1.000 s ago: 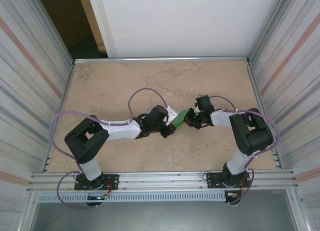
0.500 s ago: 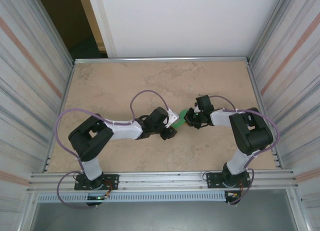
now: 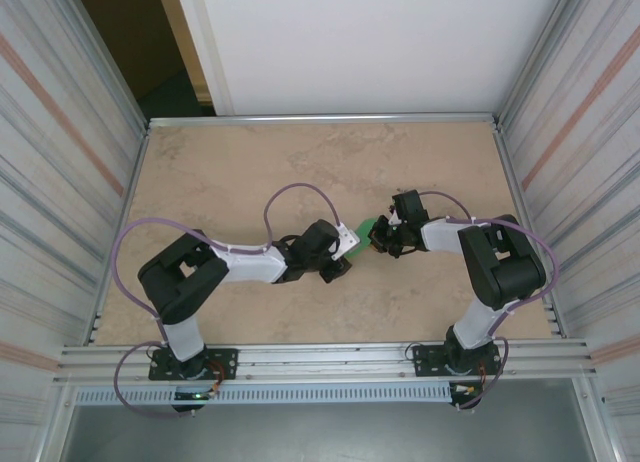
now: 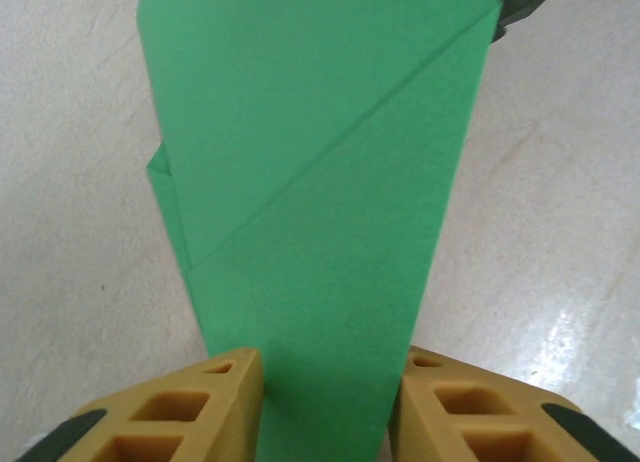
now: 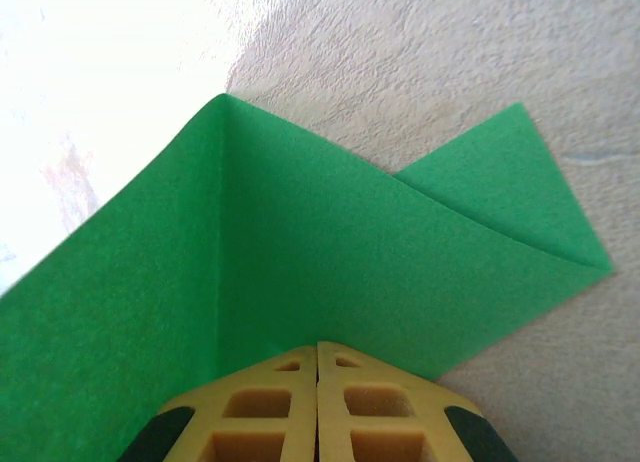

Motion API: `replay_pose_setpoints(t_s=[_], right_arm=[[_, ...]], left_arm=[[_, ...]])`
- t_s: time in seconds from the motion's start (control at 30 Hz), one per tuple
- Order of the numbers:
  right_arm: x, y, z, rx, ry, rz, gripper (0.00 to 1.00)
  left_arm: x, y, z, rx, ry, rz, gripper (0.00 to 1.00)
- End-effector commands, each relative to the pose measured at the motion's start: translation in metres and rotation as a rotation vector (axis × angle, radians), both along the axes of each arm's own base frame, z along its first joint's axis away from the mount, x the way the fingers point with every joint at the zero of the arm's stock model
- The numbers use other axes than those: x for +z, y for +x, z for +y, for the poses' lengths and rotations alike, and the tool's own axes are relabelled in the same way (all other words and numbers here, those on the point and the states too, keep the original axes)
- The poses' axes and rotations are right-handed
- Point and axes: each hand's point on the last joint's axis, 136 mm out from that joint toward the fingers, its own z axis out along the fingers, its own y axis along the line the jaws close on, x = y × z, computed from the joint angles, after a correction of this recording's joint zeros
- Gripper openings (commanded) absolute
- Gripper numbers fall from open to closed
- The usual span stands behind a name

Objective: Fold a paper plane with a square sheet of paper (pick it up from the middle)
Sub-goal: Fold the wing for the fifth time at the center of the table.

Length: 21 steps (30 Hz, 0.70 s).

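Two grippers meet at mid-table, well apart from every edge, a touch toward the right edge, with the paper [image 3: 366, 227] between them. The right gripper [image 5: 318, 354] has its fingers pressed together and clamped on the paper's edge; in the right wrist view the sheet fans out away from the tips, with one crease running straight out and a folded corner flap pointing right. The left gripper [image 4: 325, 367] has its fingers apart, and the paper's narrow end sits in the gap. I cannot tell if the pads press its side edges or if it only passes through. From the left fingers the paper's long axis runs straight ahead, widening toward the right gripper, whose dark tip shows at its far corner, and a diagonal fold line crosses the face. In the top view the left gripper [image 3: 343, 244] lies just near-left of the green and the right gripper [image 3: 382, 236] just right of it, so both are about equally close. Judgement: the paper is partly folded and not yet a plane. The next move turns on the left fingers closing square across that axis while the right clamp keeps the far end.
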Motion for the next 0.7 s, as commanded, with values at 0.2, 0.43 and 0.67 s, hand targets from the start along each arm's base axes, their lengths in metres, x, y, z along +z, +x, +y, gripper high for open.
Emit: replay_pose_setpoints(t_s=[0.2, 0.43, 0.67], right_arm=[[-0.0181, -0.0076, -0.0094, -0.018, -0.051, 0.066, 0.07], [-0.0187, -0.0073, -0.0092, -0.017, -0.051, 0.065, 0.07], [-0.0198, -0.0084, -0.0095, -0.017, -0.052, 0.069, 0.06]], left_arm=[[-0.0033, 0.0057, 0.0069, 0.000, 0.032, -0.083, 0.30], [-0.0023, 0.0015, 0.0037, -0.023, 0.014, -0.071, 0.17], [0.0016, -0.0028, -0.0004, -0.039, -0.013, -0.051, 0.20]])
